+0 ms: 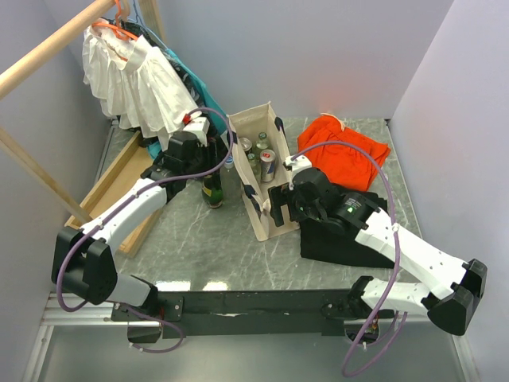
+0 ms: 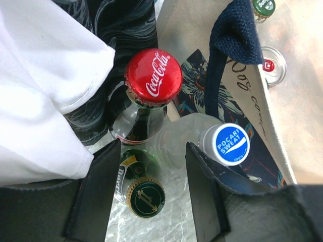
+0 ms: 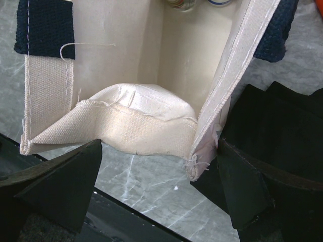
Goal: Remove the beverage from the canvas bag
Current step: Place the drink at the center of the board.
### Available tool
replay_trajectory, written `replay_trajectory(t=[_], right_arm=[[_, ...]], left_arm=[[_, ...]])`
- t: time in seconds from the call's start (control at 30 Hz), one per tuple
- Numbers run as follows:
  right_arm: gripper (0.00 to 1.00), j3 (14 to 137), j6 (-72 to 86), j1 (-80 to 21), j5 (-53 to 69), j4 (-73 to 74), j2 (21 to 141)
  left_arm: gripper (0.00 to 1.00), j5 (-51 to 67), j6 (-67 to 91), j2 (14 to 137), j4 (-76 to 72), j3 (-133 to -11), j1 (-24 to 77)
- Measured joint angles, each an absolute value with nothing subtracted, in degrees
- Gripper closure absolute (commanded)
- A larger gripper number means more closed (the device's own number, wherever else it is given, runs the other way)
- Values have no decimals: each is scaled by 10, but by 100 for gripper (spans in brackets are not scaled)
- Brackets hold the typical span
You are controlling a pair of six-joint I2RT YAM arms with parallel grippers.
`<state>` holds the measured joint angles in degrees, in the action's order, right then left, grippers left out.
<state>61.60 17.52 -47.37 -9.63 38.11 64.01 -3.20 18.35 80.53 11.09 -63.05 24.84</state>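
Observation:
The beige canvas bag [image 1: 266, 211] with black straps stands open mid-table, with several cans and bottles inside, among them a silver can [image 1: 267, 164]. Three bottles stand outside its left wall: a red-capped Coca-Cola bottle [image 2: 153, 76], a clear Pocari Sweat bottle [image 2: 230, 144] and a green bottle [image 2: 146, 197]. My left gripper [image 2: 151, 196] is open above them, its fingers either side of the green bottle's cap without touching it; it also shows in the top view [image 1: 209, 169]. My right gripper [image 3: 156, 186] is open at the bag's near end [image 3: 131, 131], also seen from above [image 1: 275, 204].
An orange cloth bundle [image 1: 342, 147] lies at the back right. White and dark garments [image 1: 135, 79] hang from a wooden rail at the back left, close to my left wrist. A folded black cloth [image 1: 342, 239] lies under my right arm. A wooden board [image 1: 119, 179] lines the left side.

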Motion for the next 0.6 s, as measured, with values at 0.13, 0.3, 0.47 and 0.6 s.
replay_trajectory(t=[0.13, 0.3, 0.47, 0.6], right_arm=[[0, 616, 175, -474, -96, 381, 640], [0, 616, 176, -474, -96, 381, 640], [0, 616, 176, -474, -96, 381, 640], [0, 616, 178, -474, -96, 382, 639]], left_arm=[[24, -28, 183, 805, 120, -640, 248], [3, -23, 178, 805, 154, -680, 248], [4, -7, 178, 799, 165, -707, 248], [4, 1, 177, 787, 186, -721, 248]])
